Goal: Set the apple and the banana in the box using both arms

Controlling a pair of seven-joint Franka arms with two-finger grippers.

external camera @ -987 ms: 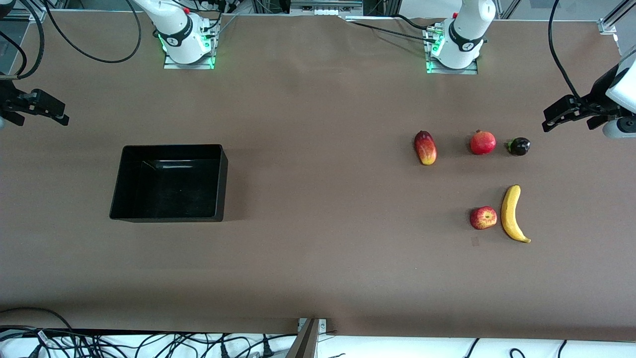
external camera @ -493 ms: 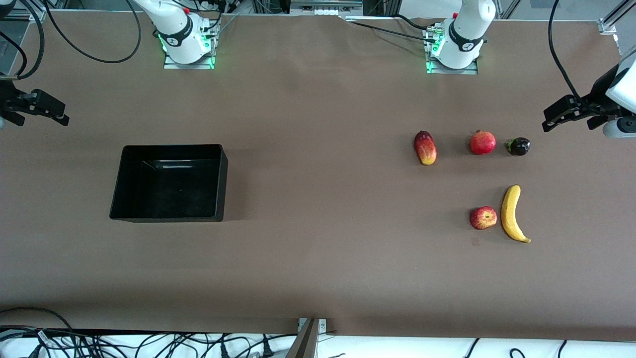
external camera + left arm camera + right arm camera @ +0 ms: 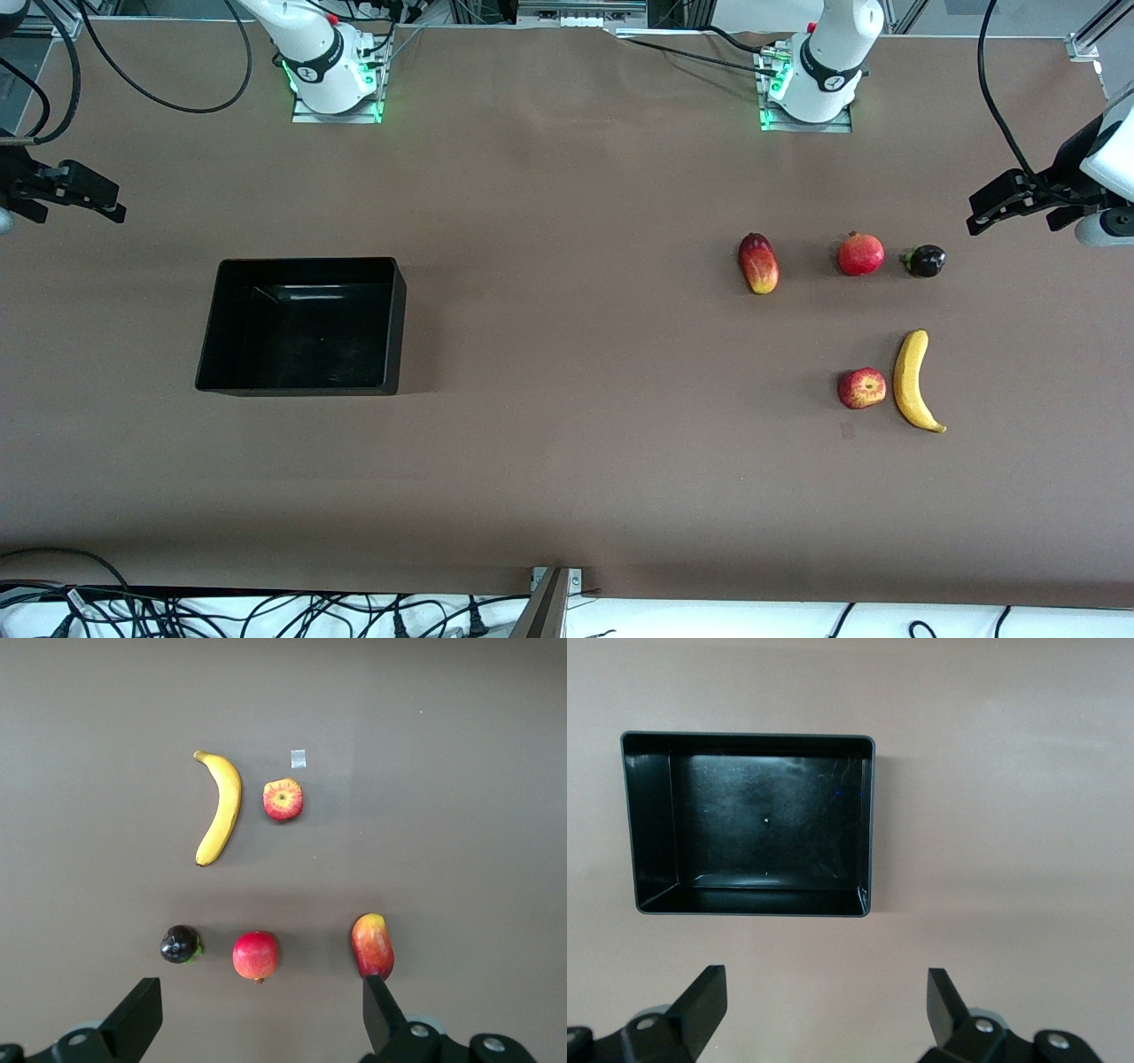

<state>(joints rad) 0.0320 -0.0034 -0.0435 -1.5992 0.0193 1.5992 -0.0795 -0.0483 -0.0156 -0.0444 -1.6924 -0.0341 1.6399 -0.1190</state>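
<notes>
The apple (image 3: 862, 388) (image 3: 283, 799), red with yellow streaks, lies on the table right beside the long yellow banana (image 3: 912, 381) (image 3: 221, 806), toward the left arm's end. The black box (image 3: 395, 328) (image 3: 866, 824) stands empty toward the right arm's end. My left gripper (image 3: 979, 213) (image 3: 261, 1014) hangs open, high over the table near the fruit, holding nothing. My right gripper (image 3: 111, 202) (image 3: 827, 1005) hangs open over bare table beside the box, also holding nothing.
A row of three fruits lies farther from the front camera than the apple: a red-yellow mango (image 3: 758, 263) (image 3: 372, 945), a red pomegranate (image 3: 860, 254) (image 3: 255, 955) and a small dark fruit (image 3: 924, 260) (image 3: 181, 943). A bit of tape (image 3: 299, 758) sits by the apple.
</notes>
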